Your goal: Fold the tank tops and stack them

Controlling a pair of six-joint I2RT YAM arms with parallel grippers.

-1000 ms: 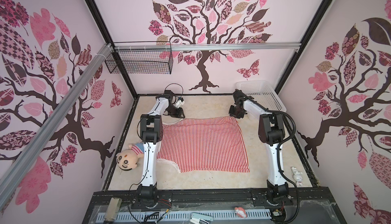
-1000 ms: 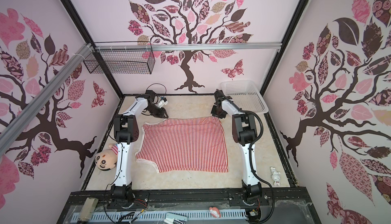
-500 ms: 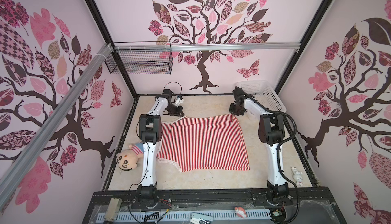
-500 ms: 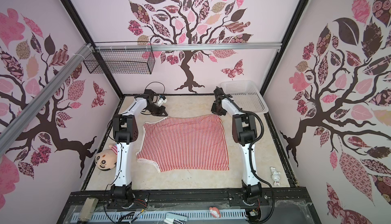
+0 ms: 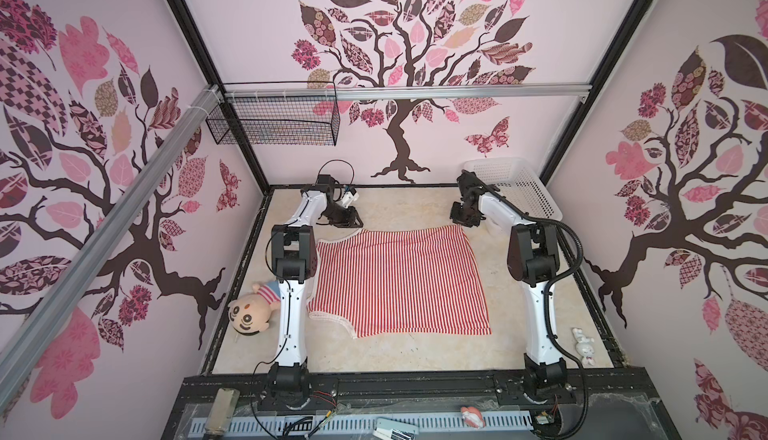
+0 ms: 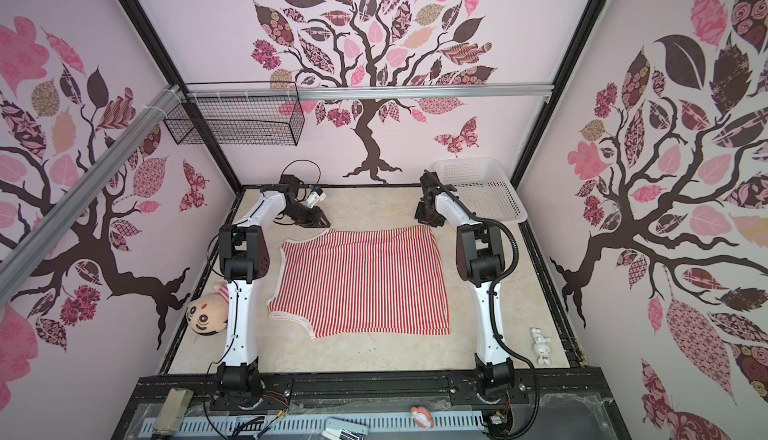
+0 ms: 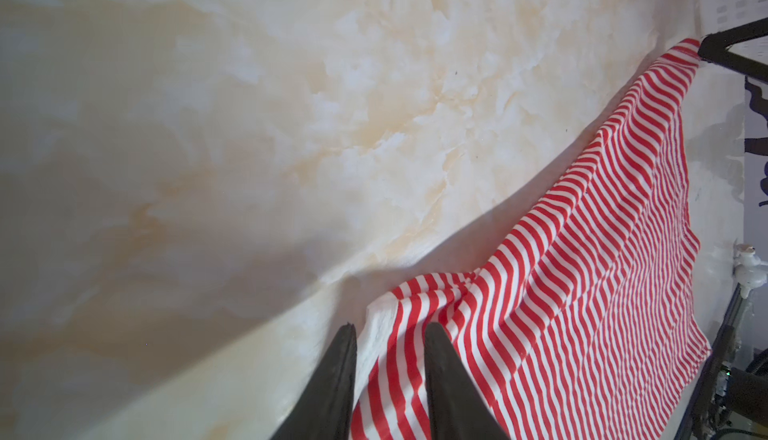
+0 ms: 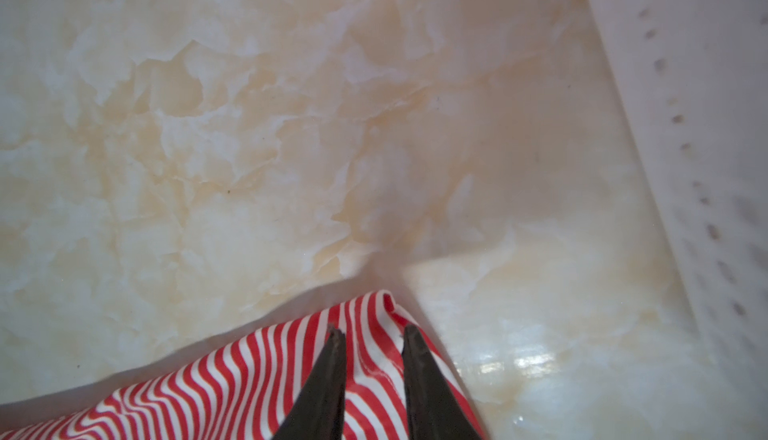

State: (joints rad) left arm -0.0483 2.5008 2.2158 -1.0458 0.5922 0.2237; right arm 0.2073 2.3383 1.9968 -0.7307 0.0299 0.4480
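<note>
Left wrist view shows the left hand (image 7: 388, 334) with its fingers slightly apart over a corner of the tank top (image 7: 582, 275), which lies spread on the surface (image 7: 249, 126) toward the right hand (image 8: 370, 334), likewise slightly parted over the far corner, a white basket (image 8: 706, 126) beyond.

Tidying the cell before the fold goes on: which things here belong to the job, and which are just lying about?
Job:
- striped tank top, spread flat
- left hand and right hand, at its far corners

Lying about:
- plush doll
- white basket
- wire basket
- small white figurine
</note>
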